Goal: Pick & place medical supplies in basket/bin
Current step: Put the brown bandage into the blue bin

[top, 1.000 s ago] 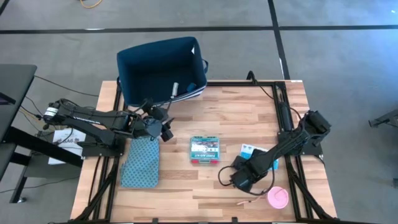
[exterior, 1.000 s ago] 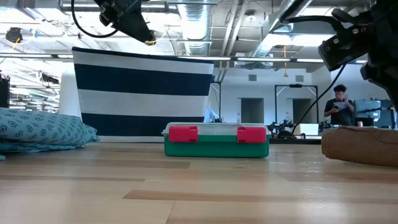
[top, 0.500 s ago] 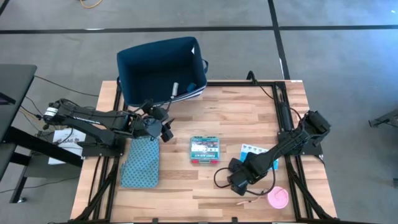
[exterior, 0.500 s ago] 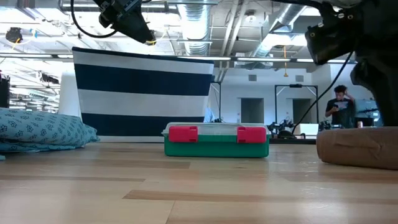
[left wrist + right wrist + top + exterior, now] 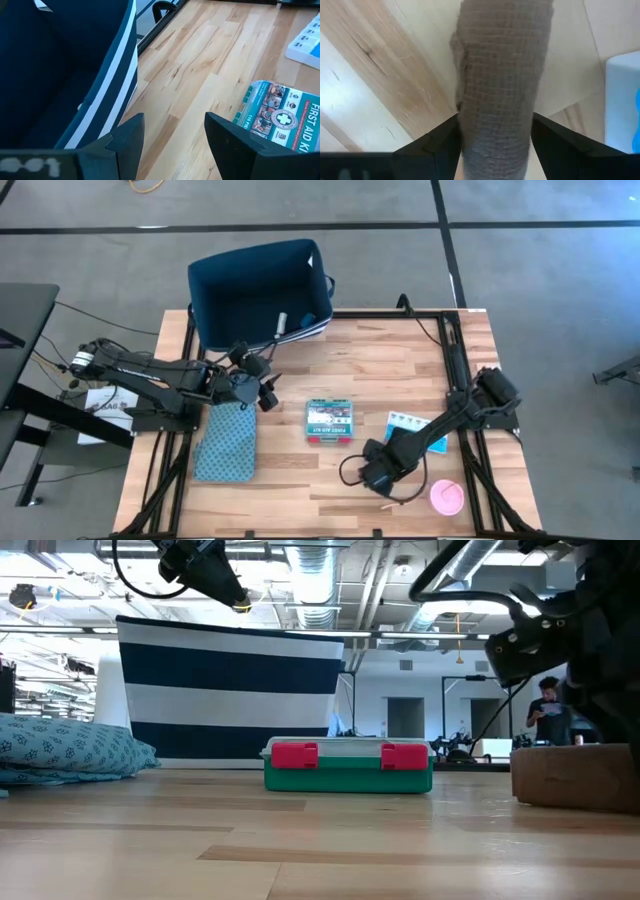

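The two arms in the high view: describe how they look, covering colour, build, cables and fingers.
Both are dark, near-black jointed arms on black frames at the table's sides. The left arm trails thin black cables off the table edge; a cable loops beside the right arm. The left gripper and right gripper each have two dark, flat, angular fingers.

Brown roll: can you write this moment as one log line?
right tool: open, straddling brown roll | left tool: open, waiting by bin

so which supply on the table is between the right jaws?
The brown bandage roll, straddled by the right gripper; the first aid box, pill organiser and pink disc lie apart.
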